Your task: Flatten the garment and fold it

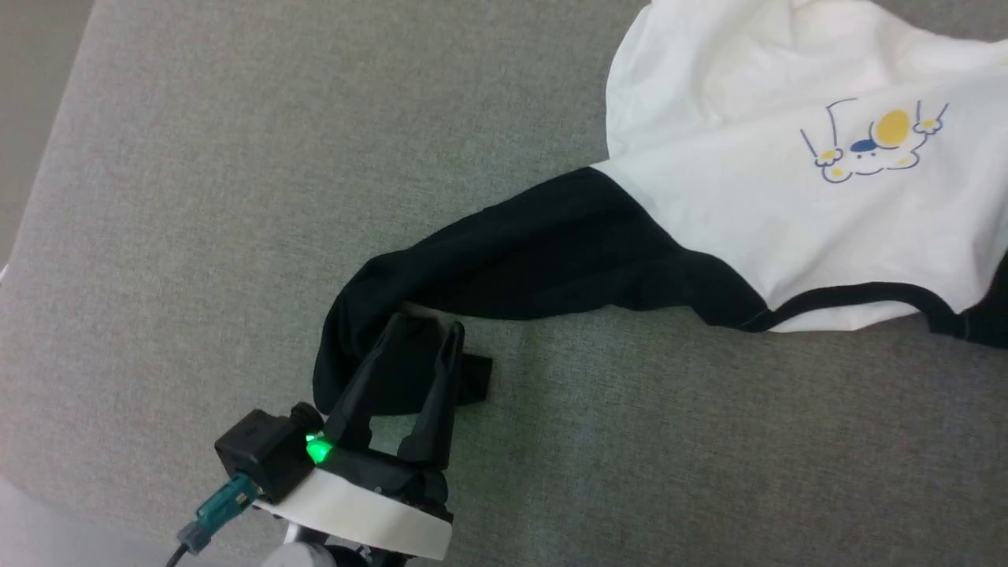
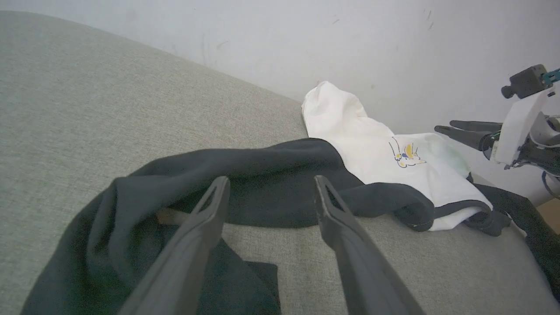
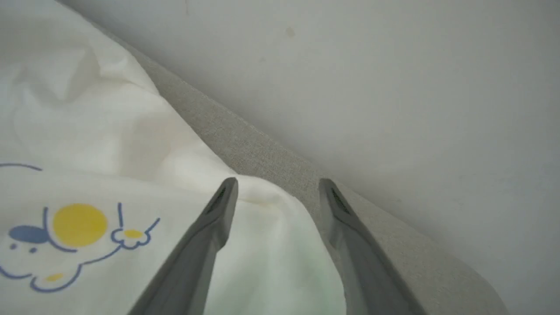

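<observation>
At the near end of the grey fabric surface (image 1: pixel 197 197), the left gripper (image 1: pixel 426 324) leans low over the cuff end of the black sleeve (image 1: pixel 504 260), jaws spread wide and gripping nothing. The garment (image 1: pixel 709 205) lies rumpled, its sleeve trailing nearer and its white body bunched toward the wall (image 3: pixel 393 87). It looks light, limp and apt to slide or drag - best pinched at a cuff, hem or shoulder seam. Farther off, the right gripper (image 3: pixel 278 182) hangs above the white body's far edge, jaws likewise open.

Left claw (image 1: pixel 426 323) spread wide; right claw (image 3: pixel 278 181) likewise.
</observation>
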`<state>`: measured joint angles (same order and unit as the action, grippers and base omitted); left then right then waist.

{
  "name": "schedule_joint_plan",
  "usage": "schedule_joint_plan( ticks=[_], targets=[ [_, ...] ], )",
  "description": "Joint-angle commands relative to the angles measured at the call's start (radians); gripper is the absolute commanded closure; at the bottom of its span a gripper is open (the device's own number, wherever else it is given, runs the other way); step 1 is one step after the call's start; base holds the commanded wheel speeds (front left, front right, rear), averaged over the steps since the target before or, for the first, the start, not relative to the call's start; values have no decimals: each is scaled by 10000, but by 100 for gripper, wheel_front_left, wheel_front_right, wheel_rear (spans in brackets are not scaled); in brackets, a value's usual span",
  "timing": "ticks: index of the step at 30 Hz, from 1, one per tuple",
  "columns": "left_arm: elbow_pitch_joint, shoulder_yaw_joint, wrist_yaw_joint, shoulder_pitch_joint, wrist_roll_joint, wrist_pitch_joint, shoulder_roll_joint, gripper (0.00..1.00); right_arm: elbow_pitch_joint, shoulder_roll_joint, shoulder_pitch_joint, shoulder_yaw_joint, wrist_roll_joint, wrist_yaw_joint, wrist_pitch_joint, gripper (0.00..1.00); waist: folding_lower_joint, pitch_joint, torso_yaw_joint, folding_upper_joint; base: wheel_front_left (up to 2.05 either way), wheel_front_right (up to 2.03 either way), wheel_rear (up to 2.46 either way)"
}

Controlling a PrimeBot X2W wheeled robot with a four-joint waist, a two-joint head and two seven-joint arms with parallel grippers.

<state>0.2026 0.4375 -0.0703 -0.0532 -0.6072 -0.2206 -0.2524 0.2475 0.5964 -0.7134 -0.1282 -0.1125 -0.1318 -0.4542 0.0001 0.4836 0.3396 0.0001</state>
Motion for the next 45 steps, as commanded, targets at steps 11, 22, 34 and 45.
schedule_joint_plan(
  ticks=[11, 22, 34, 45],
  targets=[
    [451, -507, -431, 827, -60, 118, -643, 0, -4503, -2460, 3935, 2843, -110, 11, 914, 0, -1, -2240, -1545, -1, 0, 0, 0],
    [827, -659, -961, 2317, -32, 119, -1013, 0, -6985, -5451, 9443, 4364, 63, 11, 2678, 0, -1, -3081, -2439, -1, 0, 0, 0],
    [1246, -221, -889, 946, 1234, 1534, -2108, 0, -6670, -5460, 9491, 4089, -421, 11, 3474, 0, -1, -3129, -2887, -1, 0, 0, 0],
    [-640, 1722, 670, -2682, 2457, 4220, -2000, 0, -6659, -5461, 9062, 3847, -519, 11, 3529, 0, -1, -1961, -3192, -1, 0, 0, 0]
  ],
)
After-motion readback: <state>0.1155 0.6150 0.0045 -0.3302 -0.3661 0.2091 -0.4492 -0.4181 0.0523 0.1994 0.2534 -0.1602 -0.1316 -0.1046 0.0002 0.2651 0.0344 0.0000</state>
